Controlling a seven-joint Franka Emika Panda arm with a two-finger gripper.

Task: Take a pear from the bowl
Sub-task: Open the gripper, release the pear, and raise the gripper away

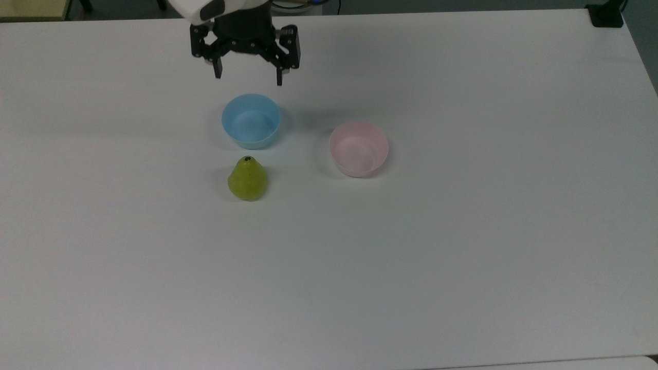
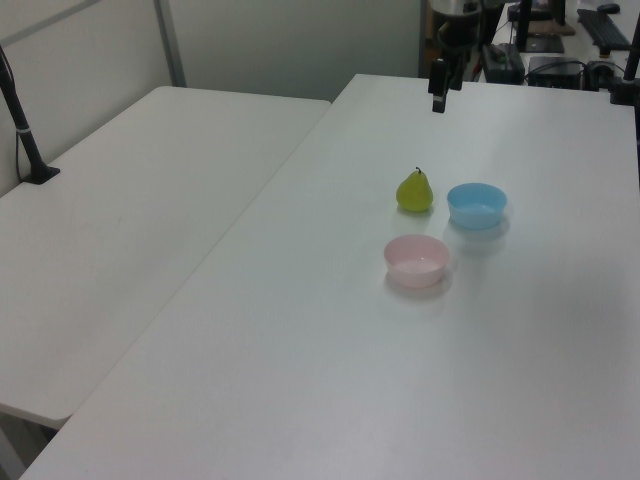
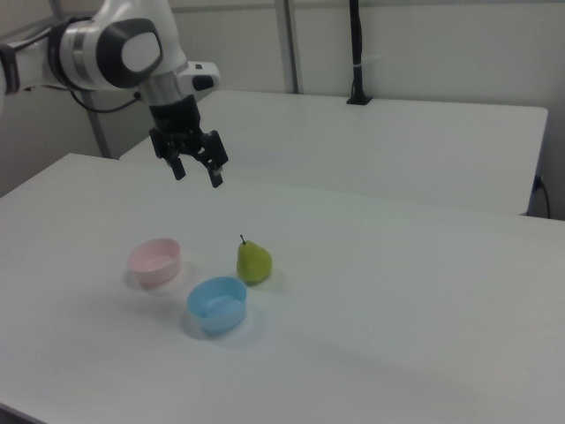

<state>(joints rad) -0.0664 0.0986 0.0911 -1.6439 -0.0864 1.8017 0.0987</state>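
table [image 1: 462, 267]: white, wide, carries all three items; second white table [image 2: 130, 200] butts against it on the left view's left, and in the right view sits behind it [image 3: 397, 141].
room: pale wall panels with grey uprights behind the tables; black post [image 3: 356, 53] clamped on the far table in the right view; black clamp [image 1: 606, 15] at the top view's upper right corner.
arm: white Panda wrist with dark joint [image 3: 124, 53] reaches in from the right view's upper left.
tool [image 1: 248, 72]: black fingers spread wide, holding nothing, touching nothing; hangs in the air above the table, pointing down; in the top view it sits above the blue bowl's far edge side, well apart from the pear. Also seen at [image 3: 196, 173] and [image 2: 438, 100].
blue bowl [image 1: 251, 121]: light blue, upright, nothing inside; just beside the pear, not touching as far as I can tell.
bowl [image 1: 359, 148]: pale pink, upright, nothing inside; to the top view's right of the blue bowl, clear gap between them.
pear [image 1: 247, 179]: yellow-green, stands upright on the bare table, dark stem up; outside both bowls, just below the blue bowl in the top view, to the top view's left of the pink one. Right view: [image 3: 253, 261], to the right of both bowls and just behind the blue one.
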